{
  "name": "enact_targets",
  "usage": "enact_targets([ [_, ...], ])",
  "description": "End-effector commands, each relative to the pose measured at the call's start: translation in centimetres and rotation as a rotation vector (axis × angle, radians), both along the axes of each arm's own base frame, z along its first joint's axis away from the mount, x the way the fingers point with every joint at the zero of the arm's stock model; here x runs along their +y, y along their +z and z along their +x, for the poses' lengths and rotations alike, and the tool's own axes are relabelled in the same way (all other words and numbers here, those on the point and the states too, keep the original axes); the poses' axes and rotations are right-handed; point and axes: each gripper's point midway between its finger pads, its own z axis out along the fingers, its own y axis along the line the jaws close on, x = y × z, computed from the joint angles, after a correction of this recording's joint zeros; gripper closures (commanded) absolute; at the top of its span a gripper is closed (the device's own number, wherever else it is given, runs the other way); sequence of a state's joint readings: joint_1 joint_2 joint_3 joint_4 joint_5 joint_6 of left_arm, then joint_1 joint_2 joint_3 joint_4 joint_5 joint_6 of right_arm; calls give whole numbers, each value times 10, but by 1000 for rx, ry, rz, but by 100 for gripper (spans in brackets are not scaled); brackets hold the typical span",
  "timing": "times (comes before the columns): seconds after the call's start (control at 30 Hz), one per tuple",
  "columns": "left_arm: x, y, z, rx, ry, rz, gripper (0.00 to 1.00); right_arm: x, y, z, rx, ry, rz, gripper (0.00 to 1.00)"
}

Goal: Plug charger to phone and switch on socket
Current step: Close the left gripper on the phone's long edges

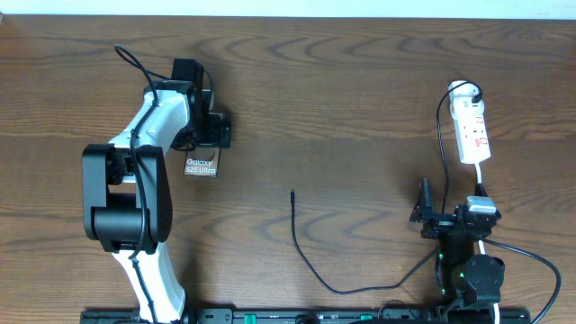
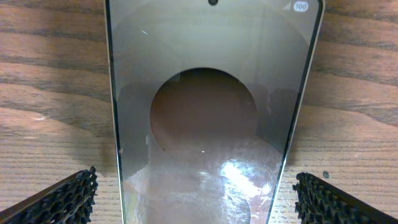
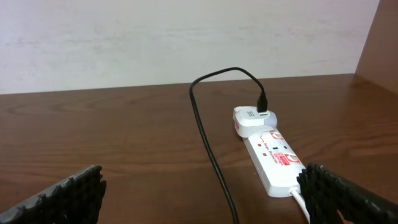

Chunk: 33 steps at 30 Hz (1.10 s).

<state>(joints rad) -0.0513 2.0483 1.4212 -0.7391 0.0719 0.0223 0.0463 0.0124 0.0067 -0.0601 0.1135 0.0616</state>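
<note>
lying on grained wood table (image 1: 360, 90) — glossy rectangular phone (image 2: 205, 112), thin charger (image 1: 293, 216)

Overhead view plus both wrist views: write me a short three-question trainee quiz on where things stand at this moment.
1. True or false: the thin black charger cable's connector tip is plugged into the flat dark rectangular phone.
2. Fill in: the white elongated power strip lies nearest the ___ gripper.
3. The left gripper is: A. open, one finger either side of the phone; B. shut on the cable; C. above the power strip.
Key: 1 false, the tip lies loose on the wooden table; 2 right gripper; 3 A.
</note>
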Motion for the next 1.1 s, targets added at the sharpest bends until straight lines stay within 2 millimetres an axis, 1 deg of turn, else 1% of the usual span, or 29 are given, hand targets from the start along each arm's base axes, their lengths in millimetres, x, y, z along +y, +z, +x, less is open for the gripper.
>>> enact_targets([
  [0.0,3,-4,-3,12,15,12,0,-1,0,0,-2,-8,11,1],
  [0.6,3,-6,-6,24,-23,16,0,-1,0,0,-3,-8,11,1],
  [0.7,3,-9,-9,35,-31,17,0,-1,0,0,-3,-8,11,1],
  [0.9,4,-25,-15,78,-42,20,0,-1,0,0,-3,-8,11,1],
  [1.07,4,-27,-16,83,-42,20,0,-1,0,0,-3,-8,11,1],
])
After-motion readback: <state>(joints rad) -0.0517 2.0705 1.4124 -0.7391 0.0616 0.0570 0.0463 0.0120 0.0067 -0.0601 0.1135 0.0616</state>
